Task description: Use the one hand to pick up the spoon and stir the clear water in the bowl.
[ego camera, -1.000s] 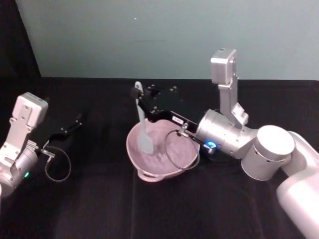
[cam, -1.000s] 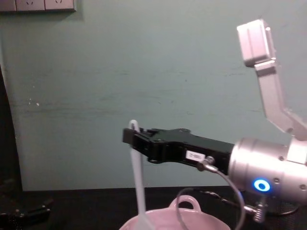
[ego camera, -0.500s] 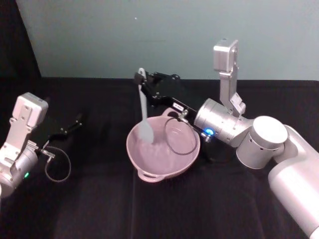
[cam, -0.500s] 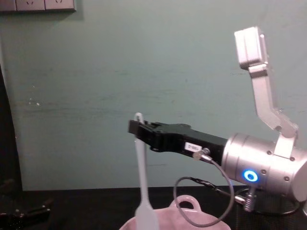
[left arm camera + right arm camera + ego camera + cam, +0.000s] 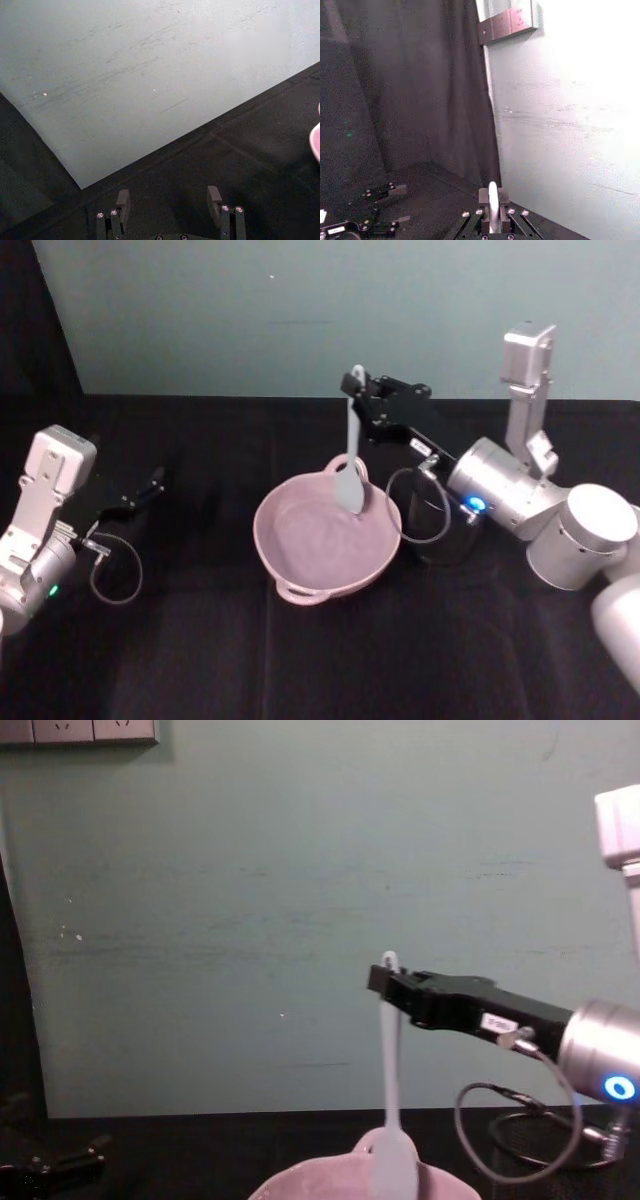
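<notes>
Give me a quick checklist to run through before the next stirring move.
1. Grip: right end effector is shut on the spoon near the top of its handle. Ok.
2. Spoon attitude: it hangs about upright, head down. Ok.
3. Head over the bowl: it sits by the far rim, not the middle. Ok, but probably worth centring first.
4. Head dipped in the water: cannot tell.
5. Left end effector: open, parked at the left, well apart from the bowl. Ok.
</notes>
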